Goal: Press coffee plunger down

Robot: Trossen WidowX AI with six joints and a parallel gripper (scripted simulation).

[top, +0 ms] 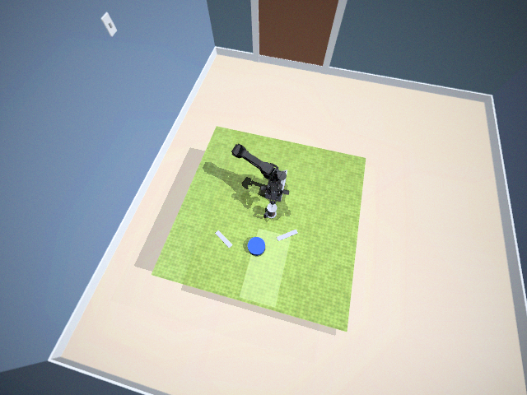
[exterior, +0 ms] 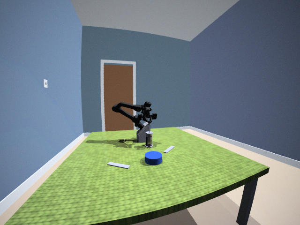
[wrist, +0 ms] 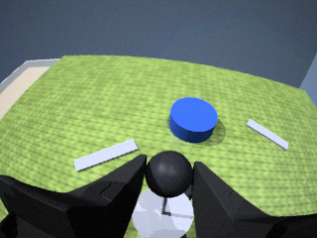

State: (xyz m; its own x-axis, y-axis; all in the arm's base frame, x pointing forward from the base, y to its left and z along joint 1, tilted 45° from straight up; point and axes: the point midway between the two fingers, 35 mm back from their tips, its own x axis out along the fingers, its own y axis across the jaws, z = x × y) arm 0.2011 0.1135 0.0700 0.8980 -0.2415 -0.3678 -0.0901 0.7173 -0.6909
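Black and round, the plunger knob (wrist: pixel 169 173) sits squeezed between my gripper (wrist: pixel 169 181) fingers, so I am holding it. The coffee press (exterior: pixel 148 139) stands upright on the green table (exterior: pixel 169 183), right under the gripper. Its thin rod points straight up and down, so I think my push must go straight down too. I count one press, one blue disc (exterior: pixel 153 158), and two flat grey strips (exterior: pixel 118 165) (exterior: pixel 168 149).

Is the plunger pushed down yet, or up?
Up: the knob, gripped by the gripper, stands above the lid on exposed rod.
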